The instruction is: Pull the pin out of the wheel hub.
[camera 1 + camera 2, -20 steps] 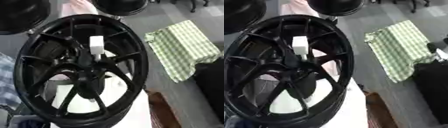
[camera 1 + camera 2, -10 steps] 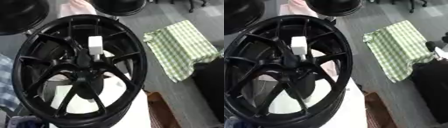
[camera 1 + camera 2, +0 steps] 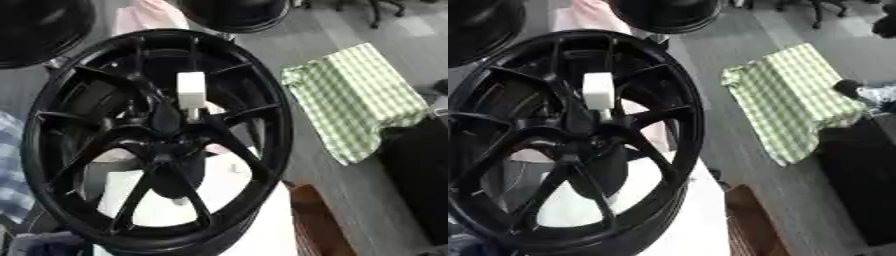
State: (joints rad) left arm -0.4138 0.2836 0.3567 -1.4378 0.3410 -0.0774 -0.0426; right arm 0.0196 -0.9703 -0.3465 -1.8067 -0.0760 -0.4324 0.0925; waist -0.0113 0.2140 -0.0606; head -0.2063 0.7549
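Only part of the right robot hand shows, at the right edge of the right eye view, so I can't tell how open the hands are or whether they hold anything; arm pose likewise unknown.

Task status, judging from this moment: not done. Pin [image 3: 191,90] is seated in the wheel hub [image 3: 166,131], white block-shaped head sticking up just above the centre, between two spokes. Nothing touches it.

Black wheel [image 3: 52,105] stands tilted, covering most of the white surface [image 3: 254,227]; only the strip by the surface's near-right edge is bare, plus patches seen through the spokes.

Left to do: bring a hand in over the rim, close on the white head, draw it out along its axis. The spokes flank the head closely, so approach from above looks cleanest.

Green checked cloth [image 3: 798,100] lies on the floor, well apart from the wheel.
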